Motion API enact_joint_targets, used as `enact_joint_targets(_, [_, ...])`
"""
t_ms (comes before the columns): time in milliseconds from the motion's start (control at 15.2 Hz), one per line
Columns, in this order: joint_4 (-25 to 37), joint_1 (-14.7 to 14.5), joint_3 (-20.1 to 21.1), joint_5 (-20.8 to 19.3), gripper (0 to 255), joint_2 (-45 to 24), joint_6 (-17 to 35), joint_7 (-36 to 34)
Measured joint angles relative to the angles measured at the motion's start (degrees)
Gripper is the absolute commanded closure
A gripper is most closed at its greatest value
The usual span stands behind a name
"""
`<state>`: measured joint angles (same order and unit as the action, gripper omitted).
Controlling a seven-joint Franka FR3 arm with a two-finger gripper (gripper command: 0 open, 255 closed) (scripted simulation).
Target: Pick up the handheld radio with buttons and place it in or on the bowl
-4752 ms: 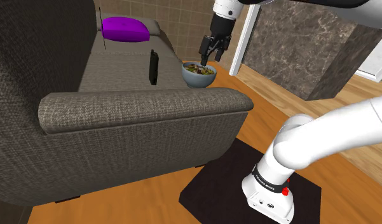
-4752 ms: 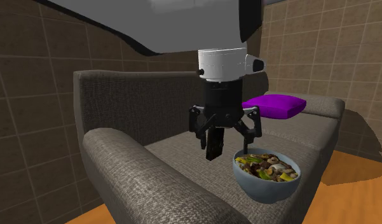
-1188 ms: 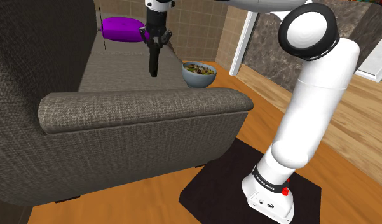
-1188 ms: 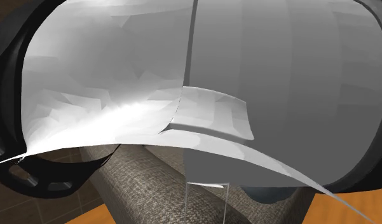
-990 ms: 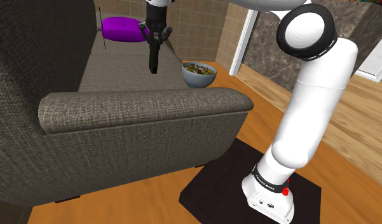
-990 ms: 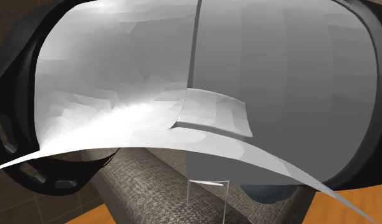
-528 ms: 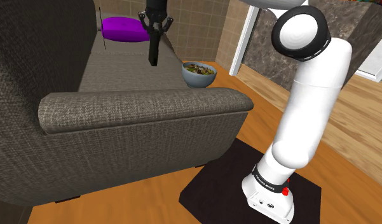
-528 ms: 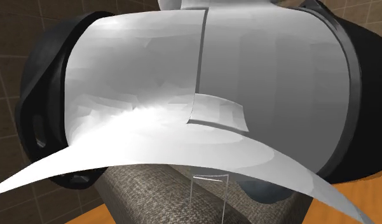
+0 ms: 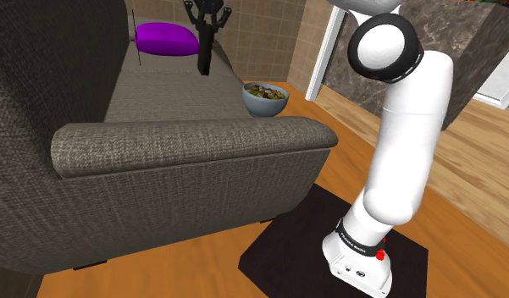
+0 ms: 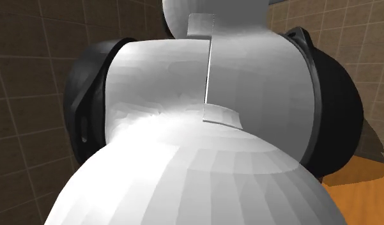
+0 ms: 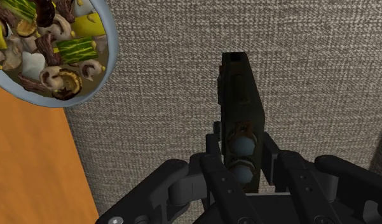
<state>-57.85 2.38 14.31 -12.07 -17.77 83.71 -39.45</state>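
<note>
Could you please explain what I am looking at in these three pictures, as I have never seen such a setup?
This is a white robot arm on a box stand next to a grey sofa. The shoulder view looks from beside the stand over the sofa. The second exterior view looks at the arm's white shell from very close. The wrist view looks along the black gripper. On the seat are a purple cushion and a bowl of mixed food. The gripper is shut on a black handheld radio, which hangs above the seat, to one side of the bowl.
</note>
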Motion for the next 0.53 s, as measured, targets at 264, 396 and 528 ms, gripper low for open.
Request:
enact_joint_targets(264, [10.2,-1.6,-0.1,-1.4,255,-4.3,-5.9,0.5])
enact_joint_targets(396, [20.4,-3.5,-0.5,-2.8,255,-9.2,-11.1,1.4])
enact_joint_targets(528, [22.5,-7.9,-11.3,1.9,255,-9.8,-12.5,3.6])
